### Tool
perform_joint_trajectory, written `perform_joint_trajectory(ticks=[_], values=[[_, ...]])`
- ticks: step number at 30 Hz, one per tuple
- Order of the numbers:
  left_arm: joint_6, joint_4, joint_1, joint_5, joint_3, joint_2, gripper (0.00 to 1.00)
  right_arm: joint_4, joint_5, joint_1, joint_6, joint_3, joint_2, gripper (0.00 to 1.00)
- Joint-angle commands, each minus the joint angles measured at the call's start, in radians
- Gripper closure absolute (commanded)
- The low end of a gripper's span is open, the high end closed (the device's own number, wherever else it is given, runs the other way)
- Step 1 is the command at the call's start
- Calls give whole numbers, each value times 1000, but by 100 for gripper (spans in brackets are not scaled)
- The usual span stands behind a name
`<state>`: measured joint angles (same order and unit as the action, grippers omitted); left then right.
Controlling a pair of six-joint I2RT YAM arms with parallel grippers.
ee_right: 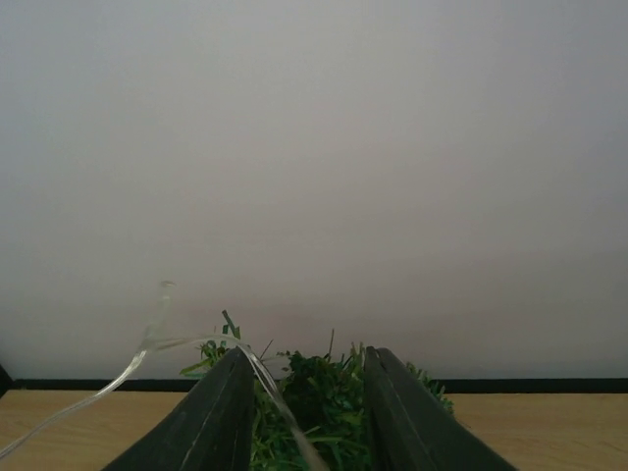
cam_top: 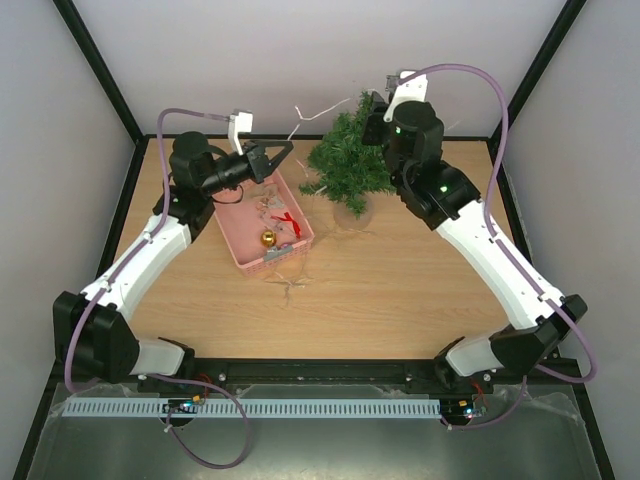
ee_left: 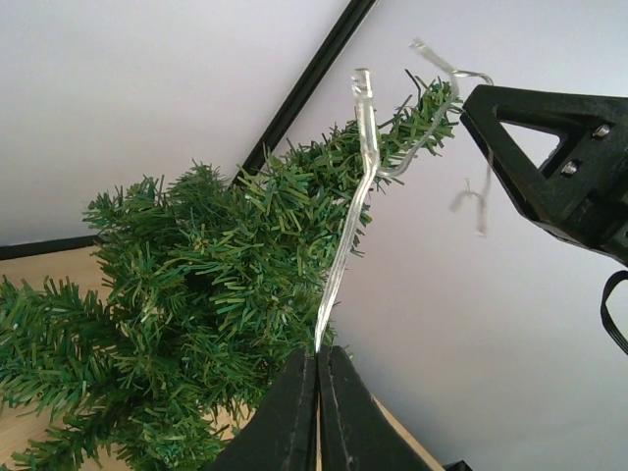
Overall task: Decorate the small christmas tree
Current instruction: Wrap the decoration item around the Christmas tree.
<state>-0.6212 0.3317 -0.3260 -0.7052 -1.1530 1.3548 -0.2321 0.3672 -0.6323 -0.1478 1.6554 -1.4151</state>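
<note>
Currently my left fingers (ee_left: 285, 422) are pressed flat together with the end of a clear light string (ee_left: 358, 177) pinched between their tips. From there the string climbs up in front of the small christmas tree (ee_left: 226, 285) and hooks over its topmost sprig. In the overhead view these fingers hang above the far end of a pink basket (cam_top: 228, 235), just left of the tree.

My right fingers (ee_right: 211, 422) stand apart, the 2 of them either side of the tree's tip, with green needles filling the gap between them. The string runs along the inside of the left one and trails off to the left, clear of the wood. Whether the pads are pressing on the needles I cannot tell. From the left wrist, the right fingers show as a black wedge just beside the tree top.

The tree stands upright on its round pale base at the far middle of the bench (cam_top: 400, 290), just right of the basket. In the basket lie a gold bauble (cam_top: 268, 238) and a red ribbon (cam_top: 287, 220). A loose pale strand (cam_top: 290, 283) lies on the bench near the basket's front corner.
</note>
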Motion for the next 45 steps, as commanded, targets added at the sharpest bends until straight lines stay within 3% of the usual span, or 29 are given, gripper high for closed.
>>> perform_joint_trajectory(ticks=[1, 12, 20, 29, 34, 38, 45], values=[[-4, 28, 4, -11, -37, 9, 98, -55, -38, 4, 29, 52, -31, 71], [29, -20, 8, -17, -144, 91, 98, -99, -49, 6, 86, 250, -189, 77], [22, -5, 16, -45, -162, 107, 98, -94, -29, 20, 95, 282, -180, 93], [-63, 136, 15, -96, -146, 77, 98, -114, 43, 19, 119, 257, -120, 83], [-123, 239, 15, -128, -144, 76, 98, -119, 33, 19, 113, 211, -81, 79], [-113, 233, 15, -125, -164, 85, 98, -164, -42, 19, 71, 157, -25, 76], [-138, 248, 15, -124, -179, 95, 98, 8, -263, 19, -8, -164, 141, 77]])
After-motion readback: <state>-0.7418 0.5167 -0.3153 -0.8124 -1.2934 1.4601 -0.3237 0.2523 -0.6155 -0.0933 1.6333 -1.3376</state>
